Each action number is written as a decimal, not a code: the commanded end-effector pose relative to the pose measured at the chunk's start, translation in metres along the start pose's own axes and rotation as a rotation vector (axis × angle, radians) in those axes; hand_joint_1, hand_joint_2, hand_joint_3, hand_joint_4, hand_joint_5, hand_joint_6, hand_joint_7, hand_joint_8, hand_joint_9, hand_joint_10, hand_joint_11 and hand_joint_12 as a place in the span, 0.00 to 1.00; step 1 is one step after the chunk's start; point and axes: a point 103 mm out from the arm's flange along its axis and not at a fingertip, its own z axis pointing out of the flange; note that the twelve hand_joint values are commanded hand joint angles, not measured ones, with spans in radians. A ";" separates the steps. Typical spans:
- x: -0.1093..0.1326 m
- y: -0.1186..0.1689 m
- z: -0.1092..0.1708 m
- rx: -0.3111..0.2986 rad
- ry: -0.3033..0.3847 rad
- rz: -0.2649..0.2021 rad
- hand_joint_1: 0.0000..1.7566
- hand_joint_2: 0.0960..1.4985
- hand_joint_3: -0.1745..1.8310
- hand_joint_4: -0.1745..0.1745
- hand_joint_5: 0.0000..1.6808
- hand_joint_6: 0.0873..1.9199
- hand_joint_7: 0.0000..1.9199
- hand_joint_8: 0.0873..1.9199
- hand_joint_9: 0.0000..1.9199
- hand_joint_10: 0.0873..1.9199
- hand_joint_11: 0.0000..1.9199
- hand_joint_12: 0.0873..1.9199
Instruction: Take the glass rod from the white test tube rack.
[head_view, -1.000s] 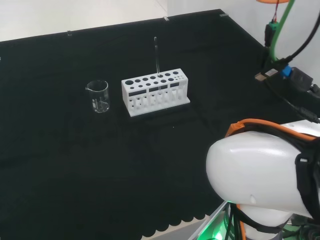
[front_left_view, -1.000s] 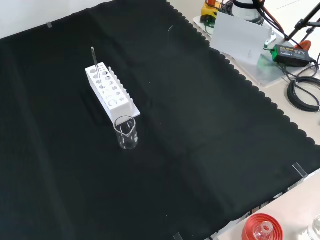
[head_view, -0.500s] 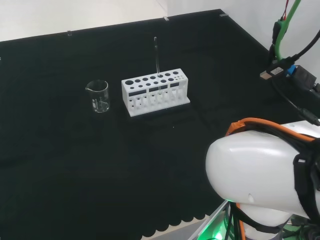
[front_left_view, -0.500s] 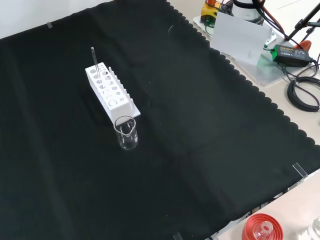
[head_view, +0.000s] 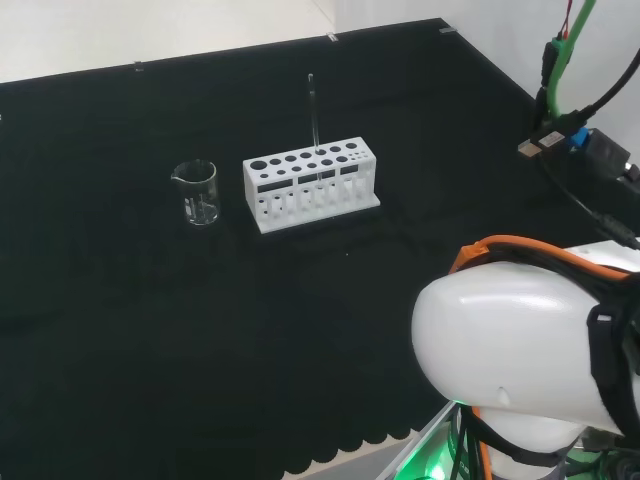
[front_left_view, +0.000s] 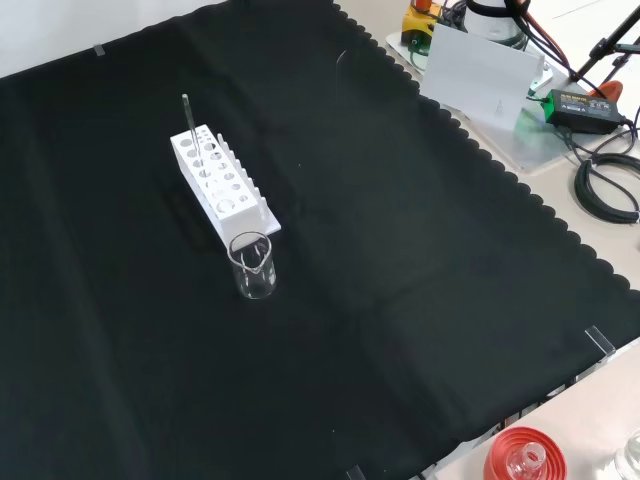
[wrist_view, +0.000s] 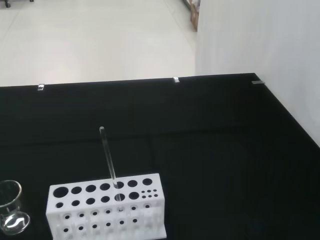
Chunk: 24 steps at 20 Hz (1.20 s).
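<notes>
A white test tube rack (head_view: 309, 185) with two rows of holes stands on the black cloth. A thin clear glass rod (head_view: 314, 118) stands upright in one of its holes toward the rack's right end in the head view. The front view shows the rack (front_left_view: 222, 182) end-on, the rod (front_left_view: 190, 124) rising near its far end. From the wrist camera the rack (wrist_view: 106, 206) and rod (wrist_view: 108, 157) are seen from a distance.
A small clear glass beaker (head_view: 196, 192) stands left of the rack in the head view, and nearer than the rack in the front view (front_left_view: 253, 265). The arm's white link (head_view: 520, 345) is at the lower right. A red ribbed stand (front_left_view: 523, 456) sits off the cloth's near edge.
The rack, rod and beaker have not moved. Cables at the head view's upper right have shifted slightly.
</notes>
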 end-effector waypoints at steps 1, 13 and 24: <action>0.010 0.017 0.006 0.009 0.044 -0.023 0.25 0.62 0.26 0.55 0.13 0.00 0.00 0.32 0.08 0.48 0.00 0.78; 0.044 0.084 0.009 0.015 0.055 -0.080 0.34 0.55 0.27 0.54 0.16 0.00 0.03 0.35 0.11 0.48 0.02 0.79; 0.075 0.141 0.028 0.049 0.041 -0.131 0.36 0.52 0.30 0.53 0.18 0.00 0.05 0.37 0.13 0.48 0.04 0.78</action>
